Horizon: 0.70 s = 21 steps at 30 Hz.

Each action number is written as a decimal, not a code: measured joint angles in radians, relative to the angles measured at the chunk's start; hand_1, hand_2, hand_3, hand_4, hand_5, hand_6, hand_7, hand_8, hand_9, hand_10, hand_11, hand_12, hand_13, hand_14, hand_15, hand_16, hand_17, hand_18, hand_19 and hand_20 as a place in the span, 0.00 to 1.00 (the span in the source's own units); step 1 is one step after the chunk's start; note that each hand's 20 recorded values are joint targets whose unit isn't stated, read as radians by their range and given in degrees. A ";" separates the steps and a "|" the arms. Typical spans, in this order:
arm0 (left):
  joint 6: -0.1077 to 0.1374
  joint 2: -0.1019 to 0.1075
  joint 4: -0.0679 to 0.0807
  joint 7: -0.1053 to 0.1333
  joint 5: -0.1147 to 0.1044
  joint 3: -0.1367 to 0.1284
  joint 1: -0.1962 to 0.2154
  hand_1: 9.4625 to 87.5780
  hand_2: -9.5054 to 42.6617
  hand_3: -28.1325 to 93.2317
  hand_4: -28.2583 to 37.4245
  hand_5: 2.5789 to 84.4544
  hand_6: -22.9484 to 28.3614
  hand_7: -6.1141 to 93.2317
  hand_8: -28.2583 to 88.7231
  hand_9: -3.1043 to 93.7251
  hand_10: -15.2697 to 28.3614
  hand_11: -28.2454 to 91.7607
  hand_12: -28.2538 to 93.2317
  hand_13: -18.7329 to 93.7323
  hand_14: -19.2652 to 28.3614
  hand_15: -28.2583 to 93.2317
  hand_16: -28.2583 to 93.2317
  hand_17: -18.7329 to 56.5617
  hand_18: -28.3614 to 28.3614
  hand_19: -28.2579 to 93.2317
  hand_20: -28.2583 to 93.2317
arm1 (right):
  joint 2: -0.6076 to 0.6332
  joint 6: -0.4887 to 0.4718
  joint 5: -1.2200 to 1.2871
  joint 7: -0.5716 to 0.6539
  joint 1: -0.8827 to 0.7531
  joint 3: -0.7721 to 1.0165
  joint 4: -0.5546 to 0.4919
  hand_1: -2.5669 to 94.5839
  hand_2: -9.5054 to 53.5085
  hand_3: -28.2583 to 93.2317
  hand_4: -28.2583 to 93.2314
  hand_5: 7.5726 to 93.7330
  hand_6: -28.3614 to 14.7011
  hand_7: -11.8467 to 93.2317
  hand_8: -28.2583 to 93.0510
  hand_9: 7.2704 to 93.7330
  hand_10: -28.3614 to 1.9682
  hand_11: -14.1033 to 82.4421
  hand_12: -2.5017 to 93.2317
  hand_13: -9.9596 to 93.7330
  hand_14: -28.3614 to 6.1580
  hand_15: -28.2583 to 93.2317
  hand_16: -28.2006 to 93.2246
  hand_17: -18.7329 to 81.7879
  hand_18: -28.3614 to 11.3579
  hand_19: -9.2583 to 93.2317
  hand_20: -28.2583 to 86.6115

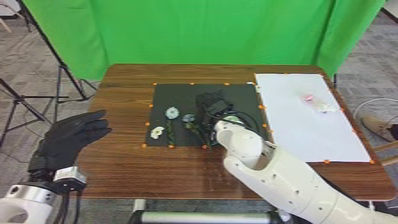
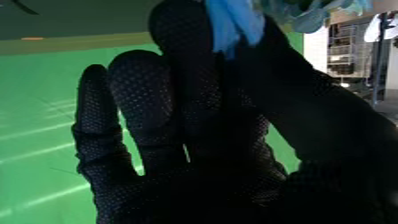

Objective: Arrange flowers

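In the head view my right hand is over the right part of the dark mat. The right wrist view has my right hand pinching a light blue flower between thumb and fingertip. Left of that hand on the mat lie a pale flower with a green stem, a grey-blue flower and a small white flower. A pink flower and a whitish flower lie on the white sheet. My left hand is at the table's left edge, fingers relaxed.
The brown table carries the mat and, to its right, the white sheet. Small orange markers line their edges. A green curtain hangs behind the table, and a black tripod stands at the left.
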 measured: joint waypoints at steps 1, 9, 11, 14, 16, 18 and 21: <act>0.000 -0.001 0.000 -0.001 0.000 0.000 0.000 0.23 0.28 0.90 0.26 0.56 0.73 0.20 0.17 0.47 0.87 0.56 0.32 0.45 1.00 0.75 0.13 0.14 0.89 0.70 0.40 | -0.001 -0.010 0.003 0.000 -0.002 0.004 -0.003 0.38 0.04 0.93 0.00 0.85 0.63 0.31 0.25 0.84 0.51 0.53 0.26 0.71 0.47 0.83 0.44 0.35 0.09 0.83 0.50; -0.001 -0.005 0.001 -0.012 0.003 0.001 -0.004 0.23 0.29 0.90 0.26 0.56 0.73 0.20 0.17 0.47 0.87 0.56 0.32 0.45 1.00 0.75 0.13 0.14 0.89 0.70 0.40 | -0.008 -0.035 0.019 0.000 -0.009 0.016 -0.008 0.30 0.09 0.93 0.01 0.82 0.62 0.31 0.13 0.81 0.48 0.53 0.25 0.68 0.43 0.84 0.43 0.34 0.06 0.82 0.52; -0.001 -0.005 0.001 -0.014 0.004 0.001 -0.005 0.23 0.29 0.90 0.26 0.56 0.73 0.20 0.17 0.47 0.87 0.56 0.32 0.45 1.00 0.75 0.13 0.14 0.89 0.70 0.40 | -0.009 -0.035 0.023 0.001 -0.009 0.016 -0.009 0.30 0.09 0.93 0.01 0.82 0.62 0.31 0.13 0.81 0.48 0.53 0.25 0.68 0.42 0.85 0.43 0.33 0.06 0.81 0.52; -0.001 -0.006 0.001 -0.016 0.005 0.001 -0.005 0.23 0.29 0.90 0.26 0.56 0.73 0.19 0.17 0.47 0.87 0.56 0.32 0.45 1.00 0.75 0.13 0.14 0.89 0.70 0.40 | -0.012 -0.035 0.023 0.003 -0.009 0.016 -0.009 0.29 0.09 0.93 0.01 0.81 0.60 0.31 0.13 0.79 0.45 0.53 0.25 0.68 0.40 0.85 0.43 0.32 0.04 0.81 0.52; -0.001 -0.007 0.001 -0.017 0.005 0.001 -0.004 0.23 0.29 0.90 0.26 0.56 0.73 0.19 0.17 0.47 0.87 0.56 0.33 0.45 1.00 0.75 0.13 0.14 0.89 0.70 0.40 | -0.013 -0.035 0.020 0.003 -0.009 0.016 -0.010 0.28 0.10 0.92 0.01 0.80 0.58 0.30 0.13 0.78 0.42 0.53 0.25 0.67 0.38 0.85 0.43 0.31 0.02 0.80 0.52; -0.001 -0.007 0.001 -0.016 0.006 0.001 -0.003 0.24 0.29 0.90 0.26 0.56 0.73 0.19 0.17 0.47 0.87 0.56 0.33 0.45 1.00 0.75 0.13 0.14 0.89 0.70 0.40 | -0.013 -0.039 0.018 0.007 -0.009 0.015 -0.012 0.27 0.11 0.91 0.01 0.78 0.56 0.29 0.14 0.77 0.40 0.53 0.24 0.66 0.36 0.86 0.42 0.30 0.01 0.80 0.52; 0.000 -0.007 0.000 -0.014 0.006 0.001 0.003 0.24 0.29 0.90 0.26 0.56 0.73 0.19 0.17 0.47 0.87 0.56 0.33 0.45 1.00 0.75 0.13 0.14 0.89 0.70 0.40 | -0.010 -0.040 0.013 0.023 -0.004 0.005 -0.017 0.25 0.12 0.90 0.02 0.76 0.54 0.29 0.14 0.74 0.37 0.52 0.24 0.64 0.33 0.86 0.42 0.30 0.00 0.79 0.53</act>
